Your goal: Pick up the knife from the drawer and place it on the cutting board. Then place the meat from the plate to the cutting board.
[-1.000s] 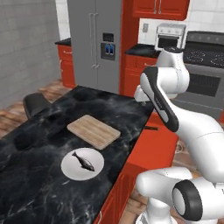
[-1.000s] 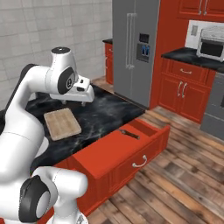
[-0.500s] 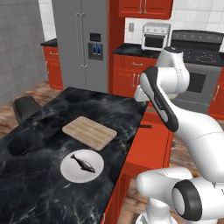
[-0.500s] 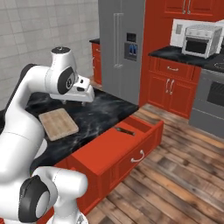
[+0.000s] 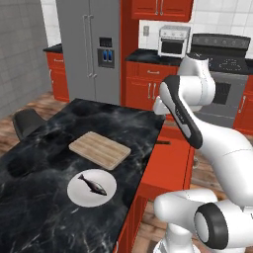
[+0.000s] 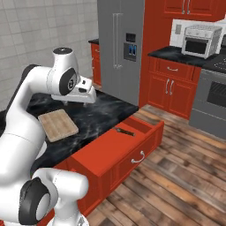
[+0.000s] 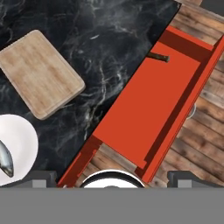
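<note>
Across the black marble counter (image 5: 54, 197) the views have swung since a second ago: fridge, stove and cabinets all slid sideways together, so the base has driven while the things kept their places. That leaves the open red drawer (image 6: 115, 152) jutting from the counter's side, better in reach under the arm, which I judge to be the point of the drive. On the counter lies the cutting board (image 5: 100, 149), bare, with the white plate (image 5: 79, 190) just beside it and the meat (image 5: 93, 184), a dark fish, lying on the plate. At the drawer's far end rests the knife (image 7: 158, 57), small and dark, close to the back wall. Up above the counter's edge hangs the hand (image 6: 84, 93), carrying nothing; whether its fingers are spread or pressed together I cannot tell. Neither step is done, and the reach down to the knife comes first, as I judge it
</note>
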### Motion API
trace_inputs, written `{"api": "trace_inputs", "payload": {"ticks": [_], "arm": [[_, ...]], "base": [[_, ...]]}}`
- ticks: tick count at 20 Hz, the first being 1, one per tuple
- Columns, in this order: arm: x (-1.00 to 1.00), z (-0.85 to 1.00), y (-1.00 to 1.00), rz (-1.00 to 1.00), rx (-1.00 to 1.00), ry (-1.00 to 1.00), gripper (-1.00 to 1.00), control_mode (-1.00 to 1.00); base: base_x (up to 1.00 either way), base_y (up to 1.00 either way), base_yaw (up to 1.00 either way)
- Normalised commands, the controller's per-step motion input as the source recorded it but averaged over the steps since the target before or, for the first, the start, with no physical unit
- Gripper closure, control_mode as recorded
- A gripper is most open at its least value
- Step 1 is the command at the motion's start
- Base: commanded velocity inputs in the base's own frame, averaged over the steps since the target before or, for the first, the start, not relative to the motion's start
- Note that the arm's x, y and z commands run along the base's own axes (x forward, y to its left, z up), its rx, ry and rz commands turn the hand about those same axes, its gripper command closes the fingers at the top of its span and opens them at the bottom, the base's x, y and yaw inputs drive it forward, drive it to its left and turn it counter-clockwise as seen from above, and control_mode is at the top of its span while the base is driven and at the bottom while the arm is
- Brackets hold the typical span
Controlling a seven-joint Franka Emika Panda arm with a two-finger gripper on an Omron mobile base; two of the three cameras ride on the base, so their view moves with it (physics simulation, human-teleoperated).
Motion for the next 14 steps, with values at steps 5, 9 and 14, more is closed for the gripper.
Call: {"api": "trace_inputs", "payload": {"ticks": [5, 9, 14], "arm": [[0.00, 0.00, 0.00, 0.00, 0.00, 0.00, -1.00, 1.00], [0.00, -0.31, -0.04, 0.00, 0.00, 0.01, -1.00, -1.00], [0.07, -0.34, 0.00, 0.01, 0.00, 0.04, -1.00, -1.00]], "base": [[0.01, -0.02, 0.00], [0.00, 0.00, 0.00], [0.00, 0.00, 0.00]]}}
